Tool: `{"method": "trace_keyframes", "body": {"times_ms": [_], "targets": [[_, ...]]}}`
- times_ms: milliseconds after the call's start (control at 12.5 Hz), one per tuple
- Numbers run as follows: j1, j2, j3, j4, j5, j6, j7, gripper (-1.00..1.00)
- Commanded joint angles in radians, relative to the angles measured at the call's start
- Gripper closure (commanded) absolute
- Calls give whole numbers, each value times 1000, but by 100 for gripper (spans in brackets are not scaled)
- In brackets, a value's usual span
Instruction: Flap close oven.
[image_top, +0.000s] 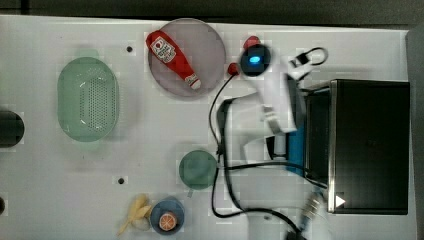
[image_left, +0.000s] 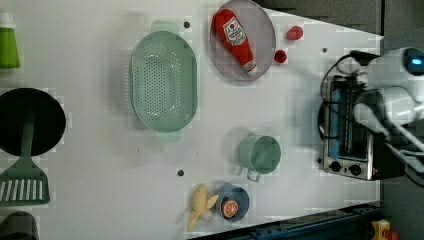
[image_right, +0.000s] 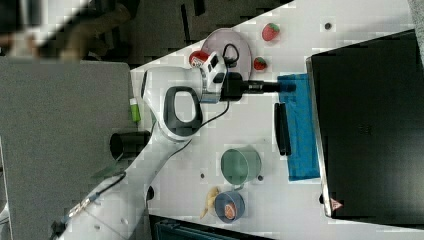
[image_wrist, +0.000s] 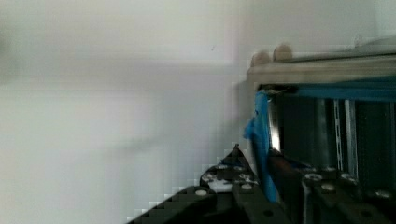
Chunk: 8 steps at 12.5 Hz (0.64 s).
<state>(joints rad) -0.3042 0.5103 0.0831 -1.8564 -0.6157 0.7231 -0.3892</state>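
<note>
A flat white table (image_top: 150, 135) with a smooth matte top carries everything. Small dark round holes dot it; in the top view one lies near the far edge (image_top: 129, 49) and another toward the near edge (image_top: 120, 180). Light falls evenly, with soft shadows. Beyond the table's far edge in the top view runs a dark grey strip of floor (image_top: 200, 7). In the right view a large grey flat panel (image_right: 60, 140) stands beside the table's left edge. In the left view a dark blue metal rail (image_left: 310, 225) runs along the table's lower right edge.
</note>
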Motion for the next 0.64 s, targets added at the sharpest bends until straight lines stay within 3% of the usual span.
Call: {"method": "trace_keyframes", "body": {"times_ms": [80, 320, 560, 640], "targets": [[-116, -2, -1, 4, 179, 71, -405, 57], [-161, 0, -1, 24, 313, 73, -536, 57], [-168, 0, 0, 25, 333, 76, -567, 57], [-168, -1, -1, 26, 332, 76, -567, 49]]}}
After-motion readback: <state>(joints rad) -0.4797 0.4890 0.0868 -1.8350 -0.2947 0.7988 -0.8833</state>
